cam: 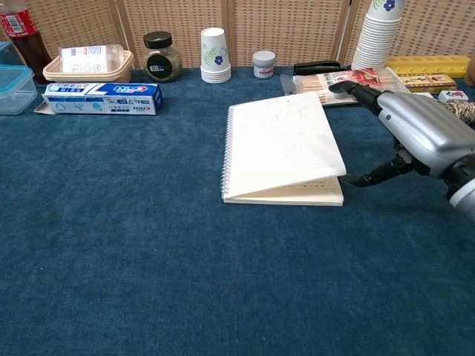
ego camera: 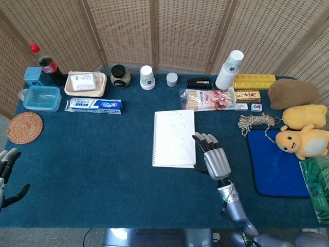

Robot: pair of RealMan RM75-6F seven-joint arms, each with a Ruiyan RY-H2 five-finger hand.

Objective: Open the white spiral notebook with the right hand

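The white spiral notebook (ego camera: 174,139) lies mid-table with its spiral on the left. In the chest view the cover (cam: 282,141) is raised along its right edge, and a gap shows above the pages below. My right hand (ego camera: 212,155) sits at the notebook's right side. Its thumb (cam: 369,176) reaches under the raised cover at the near right corner, while the fingers (cam: 358,93) stretch out over the cover's far right edge. My left hand (ego camera: 6,172) hangs at the table's left front edge, fingers apart, holding nothing.
Behind the notebook lie a packet of sticks (ego camera: 208,99), a black stapler (ego camera: 199,82) and a stack of paper cups (ego camera: 229,70). A rope coil (ego camera: 256,122), blue mat (ego camera: 275,167) and plush toys (ego camera: 303,135) lie to the right. A toothpaste box (ego camera: 94,105) lies far left.
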